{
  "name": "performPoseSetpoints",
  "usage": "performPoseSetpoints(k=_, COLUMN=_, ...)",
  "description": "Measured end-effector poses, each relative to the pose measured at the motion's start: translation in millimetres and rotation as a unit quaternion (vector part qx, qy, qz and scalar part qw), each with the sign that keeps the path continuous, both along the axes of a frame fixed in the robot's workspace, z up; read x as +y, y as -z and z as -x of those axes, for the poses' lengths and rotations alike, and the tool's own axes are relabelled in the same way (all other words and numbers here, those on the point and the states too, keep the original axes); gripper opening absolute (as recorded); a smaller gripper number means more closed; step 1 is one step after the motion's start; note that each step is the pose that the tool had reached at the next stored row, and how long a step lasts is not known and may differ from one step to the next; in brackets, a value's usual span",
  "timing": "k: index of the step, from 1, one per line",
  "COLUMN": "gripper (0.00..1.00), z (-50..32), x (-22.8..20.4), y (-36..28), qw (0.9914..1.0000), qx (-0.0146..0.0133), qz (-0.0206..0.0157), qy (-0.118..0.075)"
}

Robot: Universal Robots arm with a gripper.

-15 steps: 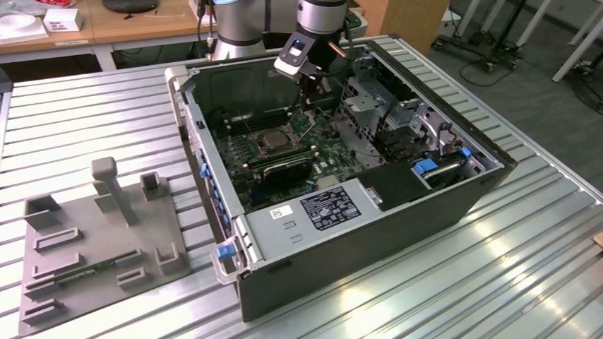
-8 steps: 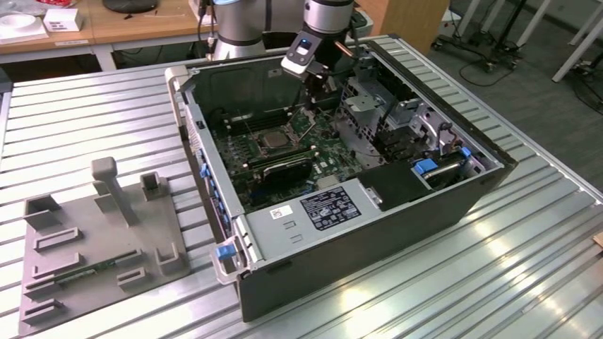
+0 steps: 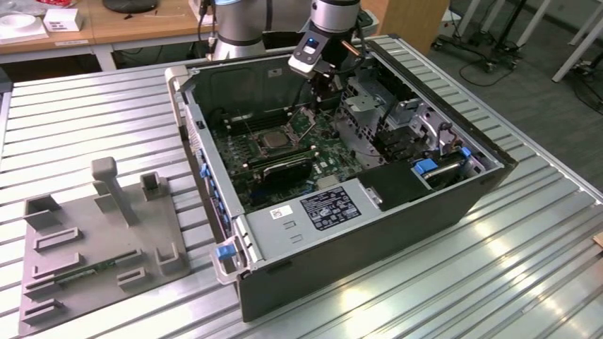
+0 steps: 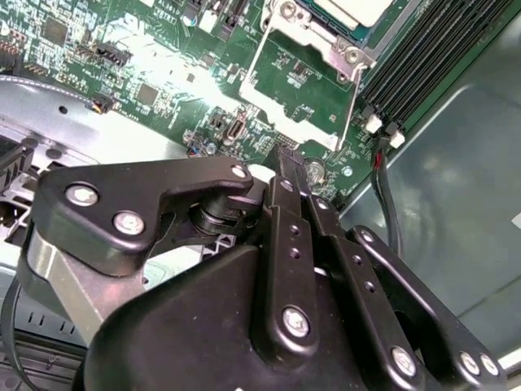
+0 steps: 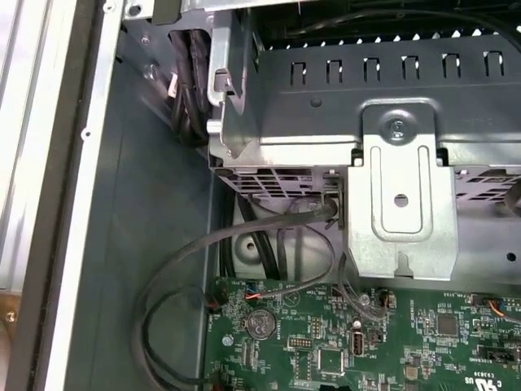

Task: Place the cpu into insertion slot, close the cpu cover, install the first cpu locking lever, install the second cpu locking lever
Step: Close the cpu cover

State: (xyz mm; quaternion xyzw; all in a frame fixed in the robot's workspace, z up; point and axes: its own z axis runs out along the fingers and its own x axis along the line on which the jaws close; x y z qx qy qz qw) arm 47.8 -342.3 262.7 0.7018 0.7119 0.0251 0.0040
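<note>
Second wrist view, cpu cover (image 4: 289, 120) open

The arm (image 3: 335, 14) points downward, the fingers (image 4: 285, 213) of its gripper (image 4: 286, 163) pressed together.

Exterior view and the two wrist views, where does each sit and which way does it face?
Exterior view: high off the arm, looking down into the open computer case; the arm reaches in.
Second wrist view: on the wrist, looking past the claw at the open cpu cover.
First wrist view: on the wrist, facing a metal bracket.
Both wrist views share the green motherboard.
</note>
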Motion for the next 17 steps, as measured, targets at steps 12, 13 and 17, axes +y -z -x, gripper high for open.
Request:
performPoseSetpoints(k=12, gripper=0.11, z=-0.5, x=0.0, y=3.2, qw=1.00000, qx=0.0000, qz=-0.0008, qy=0.000)
performPoseSetpoints(k=13, gripper=0.11, z=-0.5, x=-0.1, y=3.9, qw=1.00000, qx=0.0000, qz=-0.0008, qy=0.000)
performPoseSetpoints(k=17, gripper=0.11, z=-1.2, x=0.0, y=6.1, qw=1.00000, qx=0.0000, qz=-0.0008, qy=0.000)
